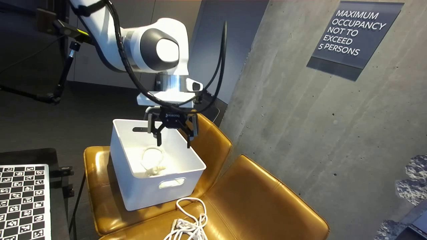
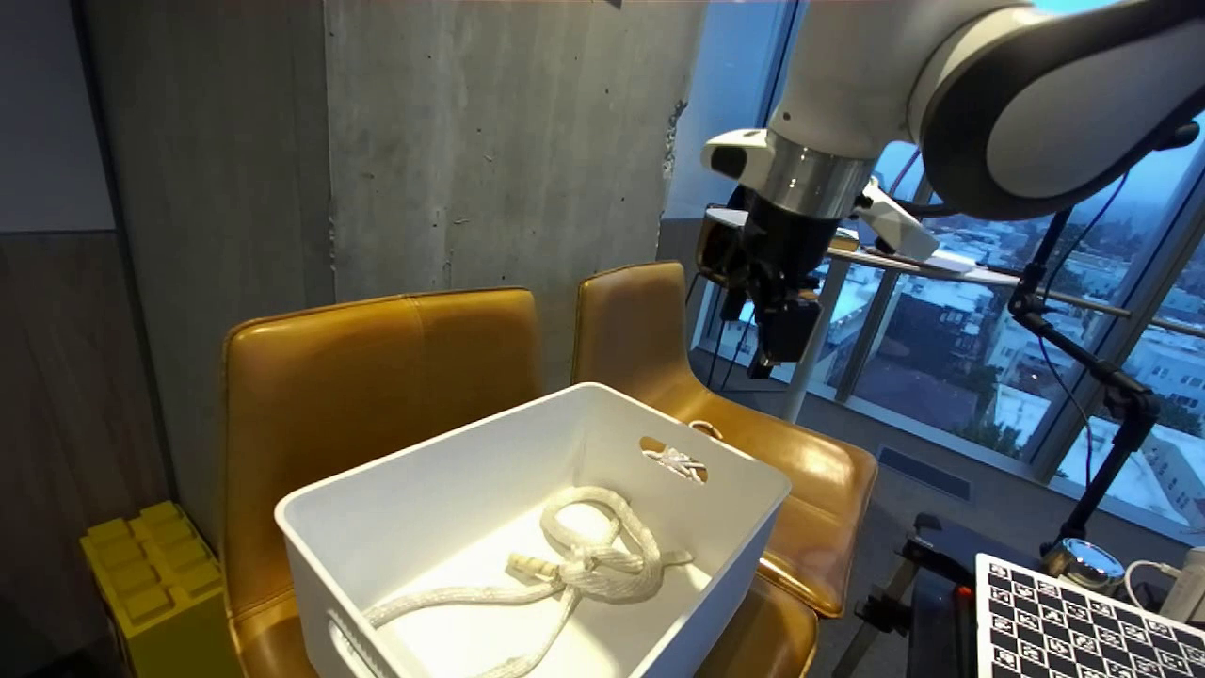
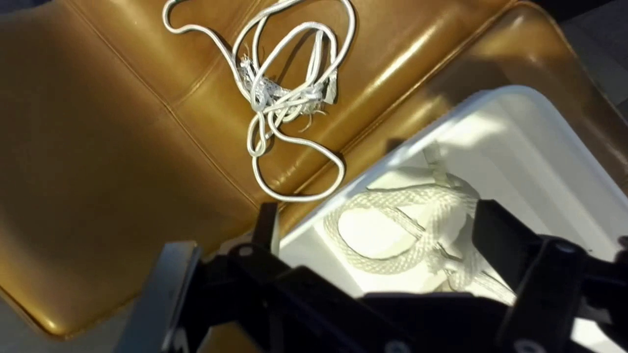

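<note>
At the lower left of an exterior view lies a board (image 1: pixel 23 203) printed in black and white squares. To its right, a tan chair (image 1: pixel 96 180) carries the white bin (image 1: pixel 133 193), in the left half of the frame. The thick rope (image 2: pixel 586 570) lies on the bin's floor, looped and knotted. Its braid looks soft, light and far from fragile; it should sag rather than hold a shape, so the bulky knot or a raised loop seems the best hold, the flat ends being hard to get under. Higher than the bin's rim, just left of the frame's middle, hangs the claw (image 1: pixel 173 144), its fingers spread wide with nothing between them, touching neither rope nor bin. At the bottom middle, just beside the bin, the thin cord (image 3: pixel 294 99) lies tangled on a second chair (image 1: pixel 267 200). It looks limp and rather slick, and its loops could snag or slide away; the bound bundle at its middle, clearest in the wrist view, should give the firmest grip. At the upper right, an occupancy sign (image 1: pixel 355 36) hangs on the concrete wall (image 1: pixel 293 126).
</note>
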